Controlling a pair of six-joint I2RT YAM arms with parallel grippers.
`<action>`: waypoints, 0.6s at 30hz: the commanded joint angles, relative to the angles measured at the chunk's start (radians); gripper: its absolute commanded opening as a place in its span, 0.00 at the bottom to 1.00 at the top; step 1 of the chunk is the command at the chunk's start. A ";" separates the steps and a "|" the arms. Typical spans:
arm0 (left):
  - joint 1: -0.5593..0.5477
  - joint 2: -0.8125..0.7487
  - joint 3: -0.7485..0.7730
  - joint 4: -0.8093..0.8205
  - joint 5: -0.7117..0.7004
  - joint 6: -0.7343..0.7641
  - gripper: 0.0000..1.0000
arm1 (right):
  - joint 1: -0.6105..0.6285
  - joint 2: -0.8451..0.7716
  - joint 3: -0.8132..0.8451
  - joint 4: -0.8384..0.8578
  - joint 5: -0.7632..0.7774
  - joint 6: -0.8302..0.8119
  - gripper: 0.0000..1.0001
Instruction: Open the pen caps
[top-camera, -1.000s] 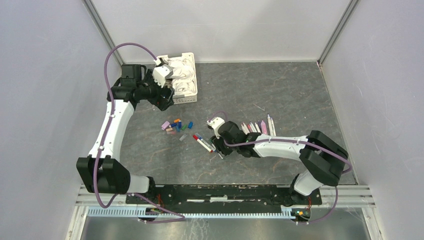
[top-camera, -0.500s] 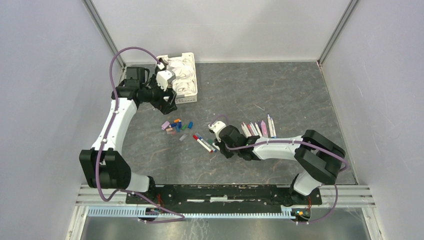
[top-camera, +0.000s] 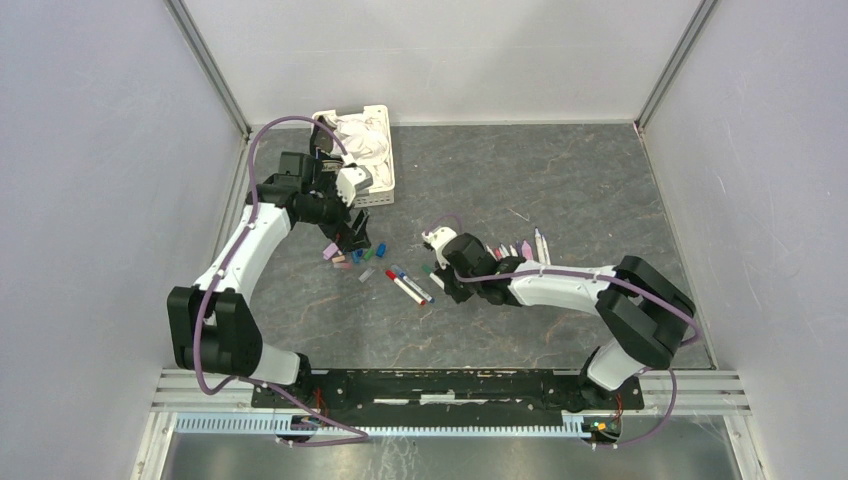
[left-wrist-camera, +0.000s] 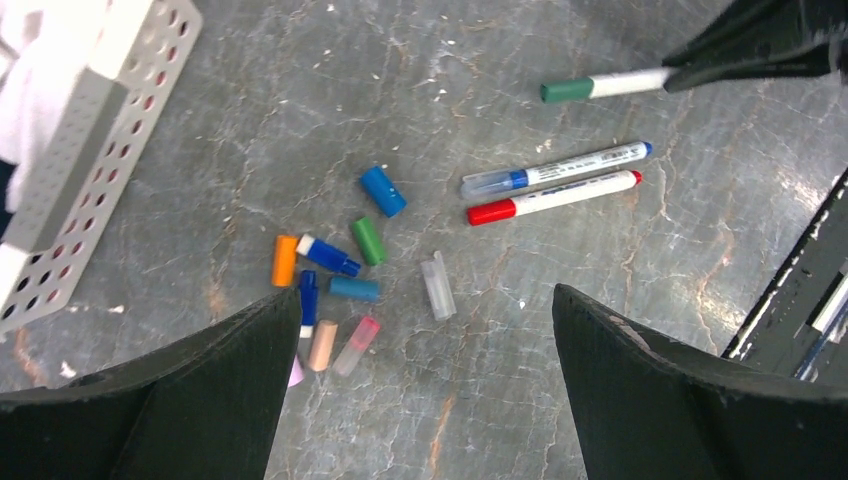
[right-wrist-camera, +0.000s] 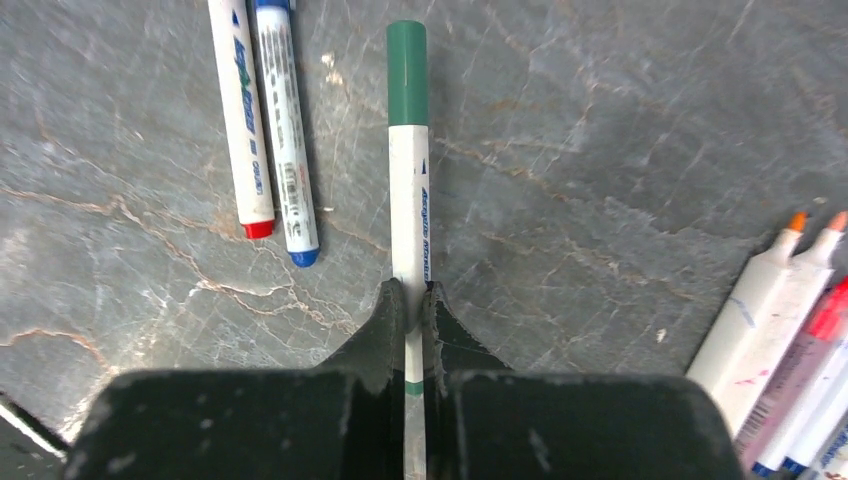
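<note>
Two capped pens, a red-ended one (left-wrist-camera: 550, 198) and a blue-ended one (left-wrist-camera: 560, 170), lie side by side on the table. My right gripper (right-wrist-camera: 412, 295) is shut on the white barrel of a third pen (right-wrist-camera: 408, 190), whose green cap (right-wrist-camera: 407, 70) points away from the fingers. Several loose pen caps (left-wrist-camera: 367, 240) in blue, green, orange and clear plastic lie in a cluster (top-camera: 350, 255). My left gripper (left-wrist-camera: 425, 330) hangs open just above that cluster with nothing between its fingers. In the top view the right gripper (top-camera: 440, 280) sits just right of the two capped pens (top-camera: 408, 285).
A white slotted basket (top-camera: 387, 190) with crumpled white cloth stands at the back left, its edge (left-wrist-camera: 90, 150) showing in the left wrist view. A row of uncapped pens (top-camera: 520, 252) lies right of the right wrist (right-wrist-camera: 790, 300). Grey walls enclose the table.
The left arm swung from the basket down over the cap cluster, still open. The right gripper closed on the green-capped pen and shifted slightly.
</note>
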 joint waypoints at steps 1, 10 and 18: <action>-0.034 -0.002 -0.025 -0.024 0.068 0.099 1.00 | -0.049 -0.069 0.085 -0.040 -0.166 -0.018 0.00; -0.111 -0.039 -0.061 -0.101 0.103 0.271 1.00 | -0.096 -0.049 0.235 -0.206 -0.510 -0.078 0.00; -0.171 -0.070 -0.083 -0.144 0.148 0.367 1.00 | -0.100 0.015 0.300 -0.252 -0.736 -0.085 0.00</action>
